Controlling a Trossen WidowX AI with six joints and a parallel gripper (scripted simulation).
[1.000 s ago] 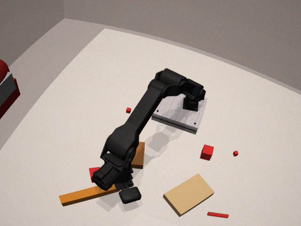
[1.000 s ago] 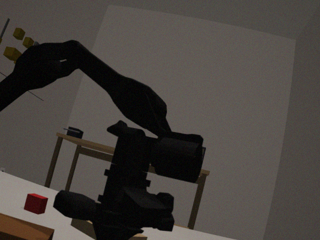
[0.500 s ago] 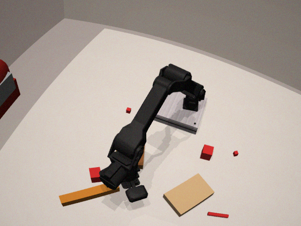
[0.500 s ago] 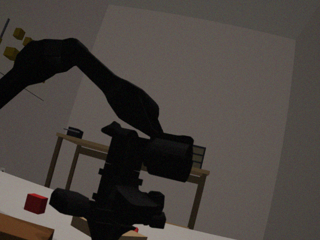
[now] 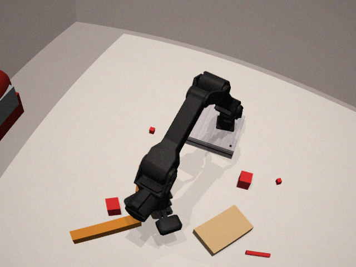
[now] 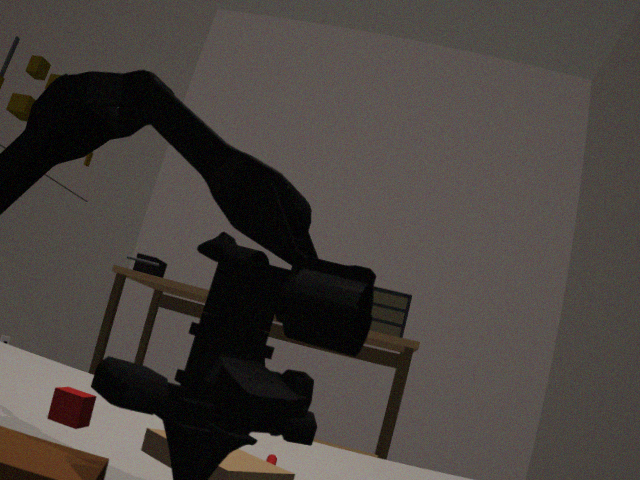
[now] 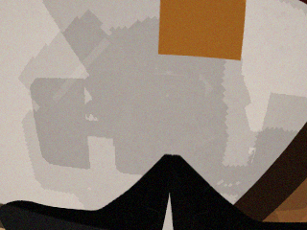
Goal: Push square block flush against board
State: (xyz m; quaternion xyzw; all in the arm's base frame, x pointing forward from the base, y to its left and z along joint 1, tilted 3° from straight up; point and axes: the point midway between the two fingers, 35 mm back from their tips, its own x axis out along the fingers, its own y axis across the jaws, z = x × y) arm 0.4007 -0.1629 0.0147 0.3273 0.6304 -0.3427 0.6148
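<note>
An orange block (image 5: pixel 137 188) (image 6: pixel 46 452) (image 7: pixel 294 203) is mostly behind the arm in the top view; its full shape is hidden. A long orange board (image 5: pixel 103 228) (image 7: pixel 201 29) lies with its near end beside the wrist; in the wrist view it is apart from the block. My gripper (image 6: pixel 191 467) (image 7: pixel 171 162) is shut and empty, pointing down. In the wrist view its tips are beyond the board's end, left of the block. The tips are hidden in the top view. I cannot tell whether they touch the block.
A tan slab (image 5: pixel 223 229) (image 6: pixel 250 462) lies to the right in the top view, with a red rod (image 5: pixel 257 253) (image 6: pixel 271 459) beyond. Red cubes (image 5: pixel 113 206) (image 5: pixel 245 179) stand left and right, with smaller cubes (image 5: pixel 152 130) (image 5: pixel 278 181) farther off. The arm stands on a grey plate (image 5: pixel 207 130).
</note>
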